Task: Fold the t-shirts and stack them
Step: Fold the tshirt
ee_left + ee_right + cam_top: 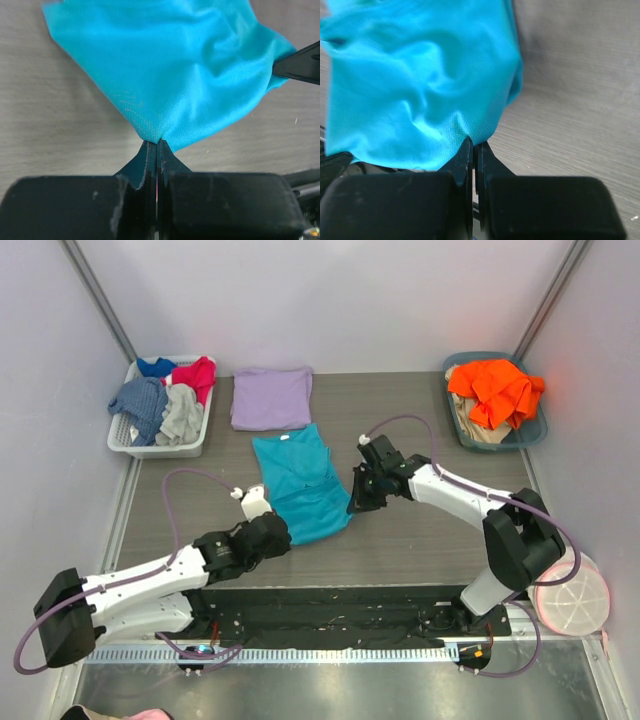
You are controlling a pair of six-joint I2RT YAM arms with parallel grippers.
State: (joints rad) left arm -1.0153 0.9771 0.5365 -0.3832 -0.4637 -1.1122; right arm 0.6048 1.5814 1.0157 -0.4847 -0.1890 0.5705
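Teal shirt (300, 485) lies rumpled just nearer the arms than the flat-folded lavender shirt (271, 397), white label at its far end; left gripper (153, 142), arm stretched low, pinches its near-left corner; right gripper (473, 143), elbow bent, is clamped on its near-right edge.

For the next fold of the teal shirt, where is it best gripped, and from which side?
At its two near corners, one per tool, coming in low from the near side. The teal shirt lies flat, neck label at the far end, so the near hem is free to lift. The left tool and right tool are shut on those corners.
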